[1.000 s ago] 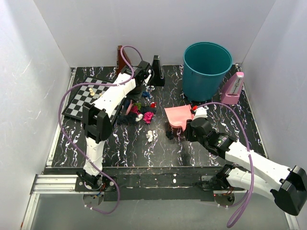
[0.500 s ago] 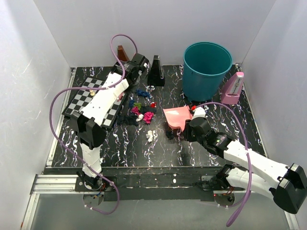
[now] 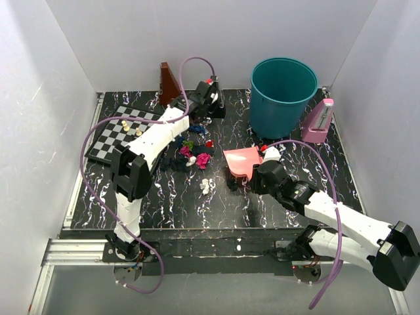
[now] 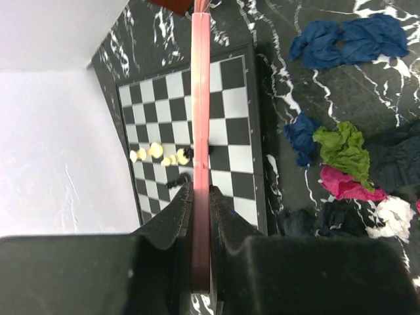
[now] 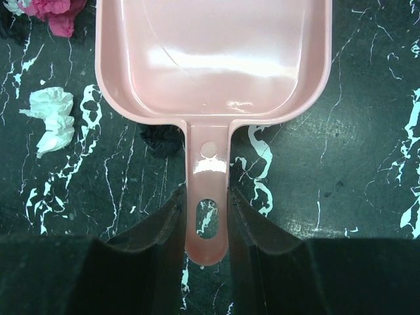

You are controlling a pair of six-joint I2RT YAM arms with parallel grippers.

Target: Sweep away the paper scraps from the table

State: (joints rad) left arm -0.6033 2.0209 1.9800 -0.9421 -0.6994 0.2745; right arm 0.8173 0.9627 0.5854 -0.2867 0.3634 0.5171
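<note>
Left pincer (image 4: 200, 193), clamped on the brush (image 4: 200, 79), has moved up and forward beyond the paper scraps (image 3: 202, 158); right pincer (image 5: 207, 197) grips the bare dustpan (image 5: 216, 52).

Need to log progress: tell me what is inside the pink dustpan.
Nothing shows inside: the dustpan is bare, glossy pink in the right wrist view. Its front lip runs out of that frame, so that strip goes unchecked there.

The scene is lit brightly and evenly from above, and only short, soft shadows are cast on the table (image 3: 184, 200). A white glare band is reflected off the glossy floor of the dustpan (image 5: 216, 39) in the right wrist view. In both wrist views the near foreground is rendered dark and slightly soft, while the paper scraps (image 4: 341, 147) are resolved sharply.
</note>
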